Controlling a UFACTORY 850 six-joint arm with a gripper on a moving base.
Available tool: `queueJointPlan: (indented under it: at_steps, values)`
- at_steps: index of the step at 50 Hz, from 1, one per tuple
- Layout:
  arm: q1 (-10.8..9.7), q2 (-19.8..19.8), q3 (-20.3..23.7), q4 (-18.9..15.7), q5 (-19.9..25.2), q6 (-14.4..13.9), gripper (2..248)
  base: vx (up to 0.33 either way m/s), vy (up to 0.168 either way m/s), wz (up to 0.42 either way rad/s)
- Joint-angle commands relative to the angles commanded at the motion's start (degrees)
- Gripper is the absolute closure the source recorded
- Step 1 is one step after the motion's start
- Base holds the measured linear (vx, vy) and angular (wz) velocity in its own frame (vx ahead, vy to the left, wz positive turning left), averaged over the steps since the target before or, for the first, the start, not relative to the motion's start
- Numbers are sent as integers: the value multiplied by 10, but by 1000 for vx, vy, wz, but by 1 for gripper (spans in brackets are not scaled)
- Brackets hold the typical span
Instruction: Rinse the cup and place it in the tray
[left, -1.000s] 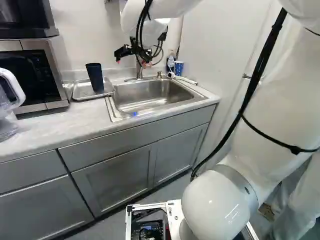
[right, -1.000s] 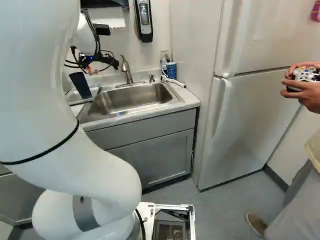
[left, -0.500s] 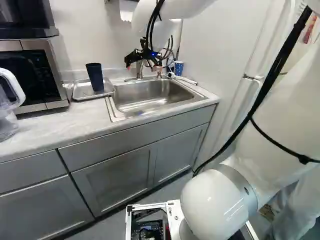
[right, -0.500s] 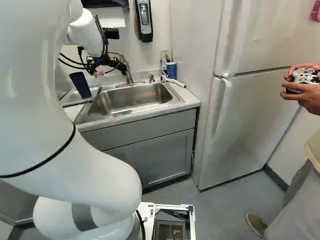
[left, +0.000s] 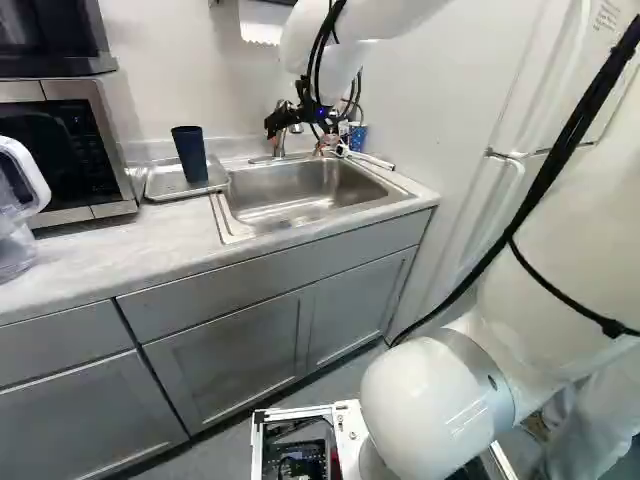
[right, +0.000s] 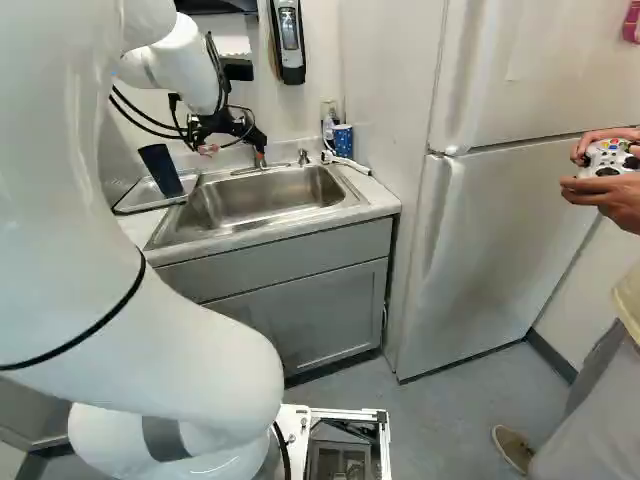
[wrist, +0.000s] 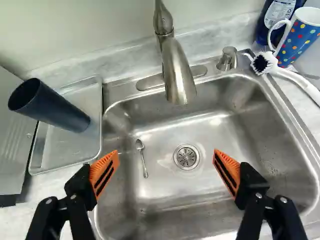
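Wrist view: my claw was wide open over the sink, its orange-padded fingers well apart and nothing held. The cup, dark blue, was found well clear of my grip, to my left and ahead, beyond the left finger. It stood in the metal tray, mouth up. Ahead of the fingers was the faucet, no water seen running; a spoon lay in the basin.

Left base view: the cup's long axis was near vertical, at the left of the frame, on the tray. The tray rested on the counter between the microwave and the sink. The claw hung right of the cup, upper centre.

Right base view: the cup and tray were at centre left, the claw just right of them, the refrigerator filling the right-hand side. Whether rinsing had been done could not be determined. Were it outstanding, a leftward move and an upright side grip would be called for. Assessed risk: a nudge to the rim tipping the cup.
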Motion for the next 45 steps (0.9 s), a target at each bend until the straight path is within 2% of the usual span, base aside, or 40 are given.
queueJointPlan:
  at_steps: [45]
  values:
    - [0, 0, 0, 0, 0, 0, 3, 0, 0, 0]
